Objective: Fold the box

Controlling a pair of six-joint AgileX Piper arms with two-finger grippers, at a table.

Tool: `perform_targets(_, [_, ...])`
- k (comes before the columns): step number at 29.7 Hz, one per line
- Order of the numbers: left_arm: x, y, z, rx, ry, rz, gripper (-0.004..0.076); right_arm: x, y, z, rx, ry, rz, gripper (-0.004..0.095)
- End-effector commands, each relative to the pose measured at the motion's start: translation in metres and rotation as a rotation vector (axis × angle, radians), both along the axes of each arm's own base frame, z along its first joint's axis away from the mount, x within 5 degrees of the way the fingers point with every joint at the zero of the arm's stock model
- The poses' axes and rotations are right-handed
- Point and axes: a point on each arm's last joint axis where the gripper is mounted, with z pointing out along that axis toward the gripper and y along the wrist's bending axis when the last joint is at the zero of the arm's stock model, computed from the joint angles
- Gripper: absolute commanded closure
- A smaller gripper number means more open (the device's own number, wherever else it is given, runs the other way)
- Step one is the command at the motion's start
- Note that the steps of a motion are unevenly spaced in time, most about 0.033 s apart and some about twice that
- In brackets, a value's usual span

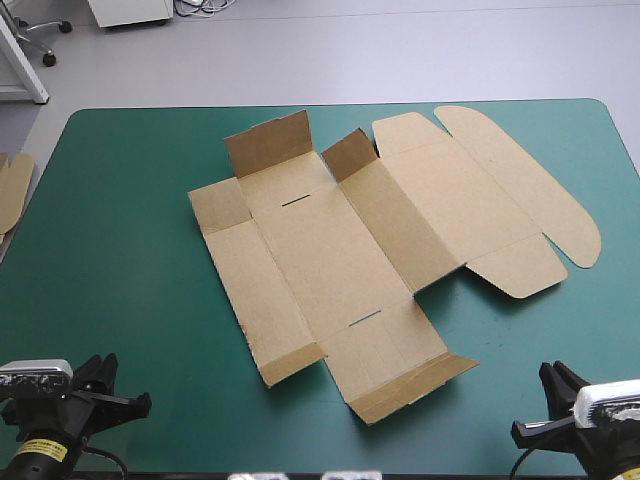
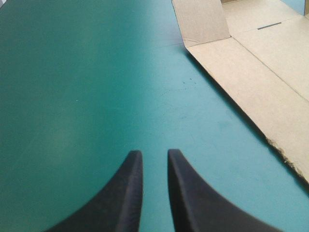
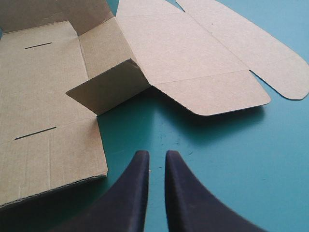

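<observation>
Brown board, and nearly all of it lying flat: the box sits spread out in the middle of the teal-green worktop, turned a little askew, its lid panel with the rounded ears stretched out towards the far right corner. Two far flaps are standing up at the far edge of the base, and the near flap is lifted just off the cover. The two slots in the base are bare, nothing tucked into them. So I judge we are right at the start: no side wall raised, no tab locked, the tray shape all left to make.

Out from the sheet now. My left tool hangs over bare cover near the worktop's near left corner, the box's long left edge ahead and to one side. Its black fingers are almost together, only a thin gap, gripping nothing. My right tool is the same, all but closed and empty, just short of the box's near right side. Spare board pokes in at the worktop's left edge.
</observation>
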Motion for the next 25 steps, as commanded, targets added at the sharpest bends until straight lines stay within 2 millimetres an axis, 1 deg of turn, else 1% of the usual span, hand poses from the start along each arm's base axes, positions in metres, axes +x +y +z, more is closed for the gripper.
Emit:
perform_targets(1, [0.003,0.000,0.016,-0.010,-0.078,-0.001,0.0491,0.003,-0.001,0.014,0.008,-0.074,-0.012,0.0738])
perform_targets(3, [0.003,0.000,0.016,-0.010,-0.078,-0.001,0.0463,0.003,-0.001,0.013,0.007,-0.067,-0.011,0.0706])
perform_targets(7, [0.005,-0.002,0.019,-0.037,-0.056,-0.011,0.0462,0.008,-0.001,0.014,-0.003,-0.004,-0.008,0.0667])
perform_targets(9, [0.009,-0.004,0.025,-0.063,-0.044,-0.019,0.0462,0.013,-0.001,0.019,-0.014,0.034,-0.009,0.0643])
perform_targets(13, [0.021,-0.006,0.043,-0.107,-0.043,-0.030,0.0462,0.024,-0.001,0.040,-0.011,0.016,-0.016,0.0614])
perform_targets(16, [0.035,-0.009,0.052,-0.164,-0.023,-0.041,0.0459,0.033,-0.001,0.059,-0.034,0.020,-0.007,0.0602])
perform_targets(18, [0.043,-0.012,0.055,-0.217,-0.006,-0.049,0.0426,0.042,-0.001,0.069,-0.064,0.044,0.011,0.0525])
perform_targets(20, [0.050,-0.015,0.055,-0.274,0.021,-0.058,0.0372,0.050,0.000,0.079,-0.056,0.064,0.010,0.0403])
perform_targets(22, [0.058,-0.018,0.053,-0.329,0.061,-0.065,0.0320,0.058,0.000,0.088,-0.050,0.072,0.008,0.0326])
perform_targets(23, [0.061,-0.019,0.051,-0.349,0.080,-0.067,0.0304,0.062,0.000,0.091,-0.050,0.076,0.008,0.0311])
perform_targets(25, [0.068,-0.021,0.048,-0.389,0.125,-0.069,0.0293,0.069,0.000,0.098,-0.052,0.077,0.008,0.0315])
